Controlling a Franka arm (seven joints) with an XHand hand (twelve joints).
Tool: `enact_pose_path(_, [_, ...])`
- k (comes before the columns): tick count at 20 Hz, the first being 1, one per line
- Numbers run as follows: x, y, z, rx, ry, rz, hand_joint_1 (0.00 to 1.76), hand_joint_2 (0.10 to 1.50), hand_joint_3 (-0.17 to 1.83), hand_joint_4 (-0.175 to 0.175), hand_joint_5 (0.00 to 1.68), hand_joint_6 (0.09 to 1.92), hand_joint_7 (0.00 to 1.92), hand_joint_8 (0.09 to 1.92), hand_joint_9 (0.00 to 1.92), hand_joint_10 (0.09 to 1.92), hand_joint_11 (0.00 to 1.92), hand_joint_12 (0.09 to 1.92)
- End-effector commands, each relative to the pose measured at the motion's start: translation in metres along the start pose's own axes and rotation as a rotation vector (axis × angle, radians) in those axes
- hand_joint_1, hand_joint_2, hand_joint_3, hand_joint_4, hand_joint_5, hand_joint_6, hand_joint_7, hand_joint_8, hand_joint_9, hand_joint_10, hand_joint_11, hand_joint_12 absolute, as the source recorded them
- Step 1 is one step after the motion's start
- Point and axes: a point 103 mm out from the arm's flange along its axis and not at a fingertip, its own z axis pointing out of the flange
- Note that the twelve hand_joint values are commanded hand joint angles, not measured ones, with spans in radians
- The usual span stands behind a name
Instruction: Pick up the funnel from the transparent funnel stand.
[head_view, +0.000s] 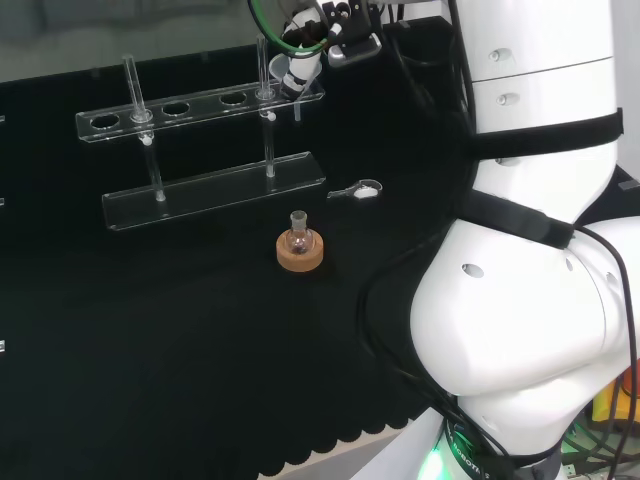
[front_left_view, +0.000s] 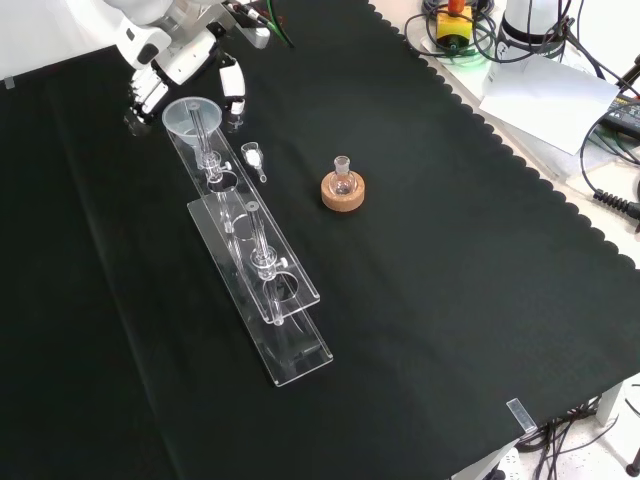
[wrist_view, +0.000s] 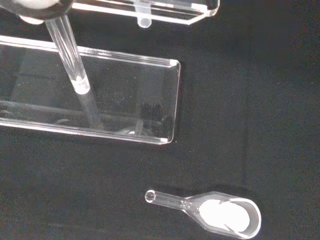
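One funnel (front_left_view: 190, 116), clear, sits in the end hole of the clear stand (front_left_view: 262, 290), at the stand's upper-left end in the front view; bowl up, stem running down through the top shelf toward the base plate. Long axis: near upright.

Front view, left to right:
- Hand (front_left_view: 170, 70): black and white, entering from the top left. White fingers (front_left_view: 148, 92) hang just left of the funnel bowl; the thumb (front_left_view: 233, 88), black-tipped, hangs just right of it. Fingers and thumb stand apart, on either side of the bowl, close beside its rim; contact cannot be told. Nothing is clamped.
- Funnel: between fingers and thumb, slightly nearer the camera than the palm. It is seated in the stand, not lifted.
- Stand: two shelves on posts, running down and to the right, away from the hand; its other holes lie well apart from the hand.
- Scoop (front_left_view: 253, 157): small, clear, some white powder in it, lying on the cloth just right of the stand, near the thumb.
- Flask (front_left_view: 343, 181): small, on a cork ring (front_left_view: 343, 194), further right, well clear.

Judgement: the bowl lies in the gap of the hand, so the coming move turns on closing across the bowl and drawing straight up along the stem, so the stem clears its hole without tipping the stand.
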Motion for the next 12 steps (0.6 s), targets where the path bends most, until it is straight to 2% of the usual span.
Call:
enact_pose_path(1, [-0.0033,-0.0015,0.0014,0.004,-0.003,-0.003,0.71,0.64,0.47,-0.046,0.03,0.09,0.00,0.31,0.17,0.84,0.17,1.56])
enact_pose_path(7, [-0.0037,-0.0038,0.0029,0.005,-0.017,0.005,0.71,0.64,0.48,-0.049,0.10,0.09,0.00,0.40,0.25,0.80,0.17,1.55])
enact_pose_path(10, [0.0015,-0.0026,0.0027,-0.010,-0.031,0.006,0.71,0.64,0.49,-0.052,0.20,0.09,0.01,0.58,0.37,0.74,0.18,1.54])
enact_pose_path(12, [0.0041,-0.0021,0.0019,-0.038,-0.047,0.003,0.72,0.65,0.51,-0.052,0.33,0.09,0.10,0.66,0.45,0.70,0.20,1.52])
